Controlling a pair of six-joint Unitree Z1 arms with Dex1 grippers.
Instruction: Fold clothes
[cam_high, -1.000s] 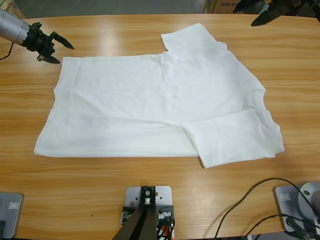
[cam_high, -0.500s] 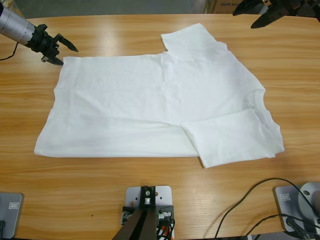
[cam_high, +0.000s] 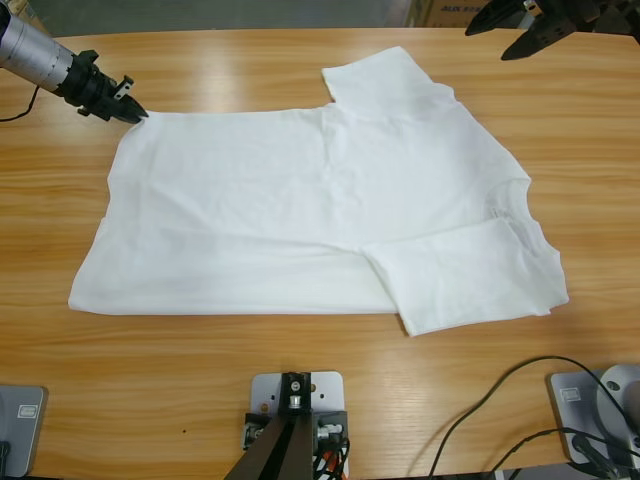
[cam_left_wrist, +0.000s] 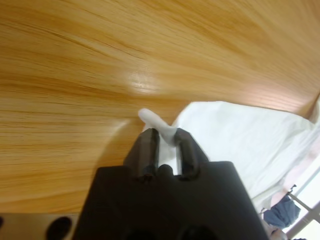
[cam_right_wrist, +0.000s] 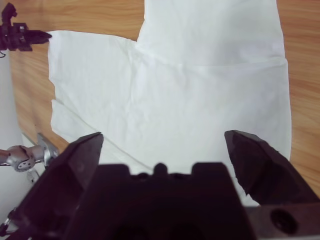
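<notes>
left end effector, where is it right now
In the high view the left end effector sits at the table's far left, pinched on the far-left hem corner of the white cotton T-shirt spread on the long wooden table.

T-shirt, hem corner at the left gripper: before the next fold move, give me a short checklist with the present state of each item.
1. Left gripper has cloth between its jaws: ok, a tip of the T-shirt corner sticks out past them in the left wrist view.
2. Grip is on a single layer only: cannot tell.
3. Right gripper open and off the cloth: ok, jaws wide apart, hovering above the shirt.
4. Shirt lies flat: ok, apart from mild wrinkles.
5. One sleeve already folded in over the body: ok; the other sleeve is still spread out.
6. Table bare around the shirt for the fold: ok.
</notes>
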